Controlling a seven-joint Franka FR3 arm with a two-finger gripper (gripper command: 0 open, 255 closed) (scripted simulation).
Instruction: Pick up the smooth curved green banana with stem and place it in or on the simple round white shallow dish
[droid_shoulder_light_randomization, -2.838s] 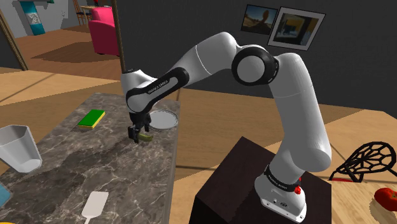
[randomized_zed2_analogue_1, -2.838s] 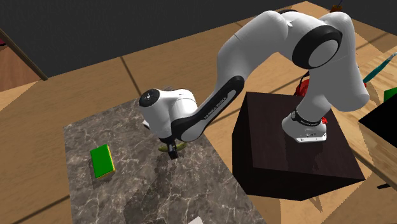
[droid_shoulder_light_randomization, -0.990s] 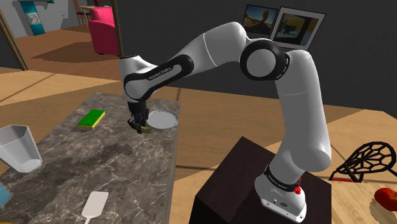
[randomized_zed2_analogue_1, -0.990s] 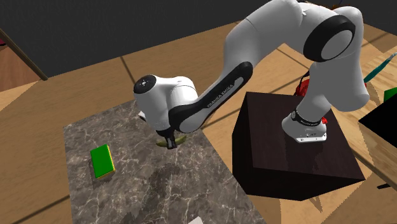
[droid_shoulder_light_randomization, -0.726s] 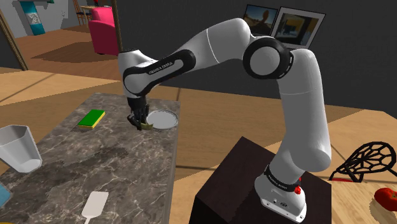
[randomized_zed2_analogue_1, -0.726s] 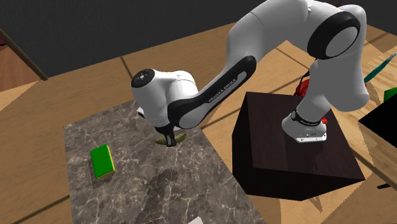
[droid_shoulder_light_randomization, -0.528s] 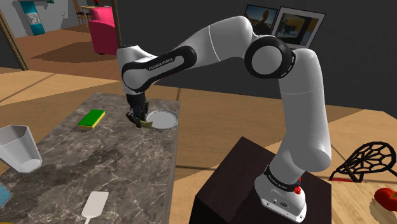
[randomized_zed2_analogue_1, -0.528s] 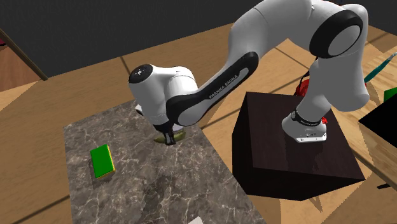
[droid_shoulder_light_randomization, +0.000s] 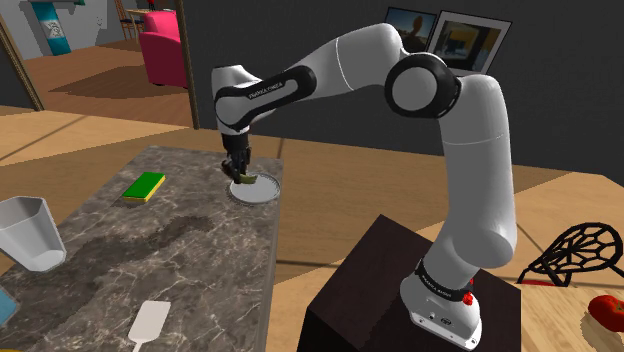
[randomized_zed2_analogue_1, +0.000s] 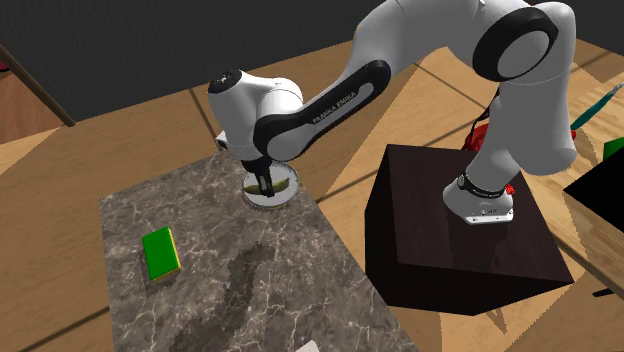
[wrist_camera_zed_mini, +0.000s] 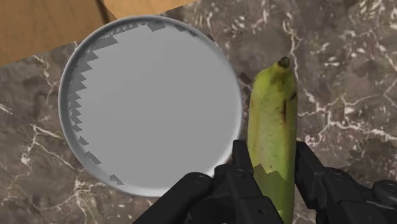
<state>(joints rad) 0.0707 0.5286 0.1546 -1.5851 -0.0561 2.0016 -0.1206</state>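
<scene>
1. The tool (wrist_camera_zed_mini: 273, 159) is closed on the banana (wrist_camera_zed_mini: 270, 108), which is held above the table (droid_shoulder_light_randomization: 150, 250).
2. It is now brought from beside the dish (wrist_camera_zed_mini: 149, 102) to its rim; release is judged near.

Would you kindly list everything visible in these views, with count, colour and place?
banana: one, green, clasped in the end effector beside the dish
dish: one, pale grey, round, at the table's far edge
sponge: one, green and yellow, on the table
cup: one, pale grey, shoulder view's left edge
spatula: one, white, table's near end
table: one, dark marbled
armchair: one, pink, far background
framed pictures: two, on the dark wall
stand: one, dark box, shoulder view's lower right
arm: one, white with dark joints
end effector: one, black, shut on the banana
</scene>
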